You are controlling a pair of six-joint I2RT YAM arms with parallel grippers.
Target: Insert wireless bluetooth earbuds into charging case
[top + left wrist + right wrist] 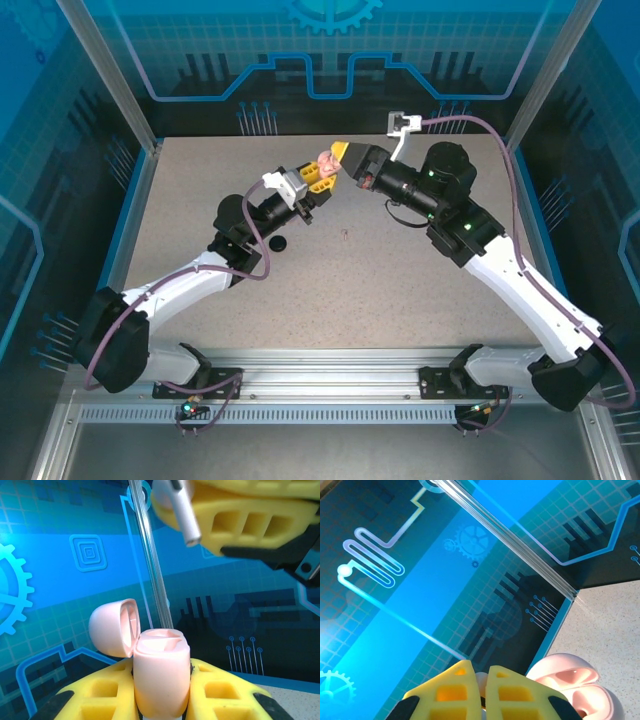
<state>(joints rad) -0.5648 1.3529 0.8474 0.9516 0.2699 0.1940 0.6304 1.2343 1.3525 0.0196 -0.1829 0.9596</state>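
So both arms are up off the tabletop (420, 290), which is a flat, speckled grey-beige sheet, and they meet in mid-air near the back middle. The left gripper (162, 697) has its 2 chunky yellow fingers (100, 695), the ribbed sort with hollow cells, squeezed tight on either side of the case (161, 667). The case is a smooth, rounded, pale pink shell with a matte-looking skin, and it stands upright. Its domed lid (112, 627) is flipped open on a hinge and hangs off to the left in the left wrist view, so you can see the moulded hollows in the top of the body. The right gripper (479, 680) is pinched almost shut, with just a thin gap between its 2 yellow pads, and it's got an earbud (182, 510) in there. From the left wrist cam the earbud is a glossy pale stem, a little round tube with a dark tip, pointing down and a bit to the right. It sits above the open case and to its right in that view, clear of it, so it's not seated in the case yet. From the right wrist cam the open case sits low and to the right of the pads, its pink insides shiny. Down on the tabletop near the left arm there's 1 small black round thing (277, 243), too small to say more.
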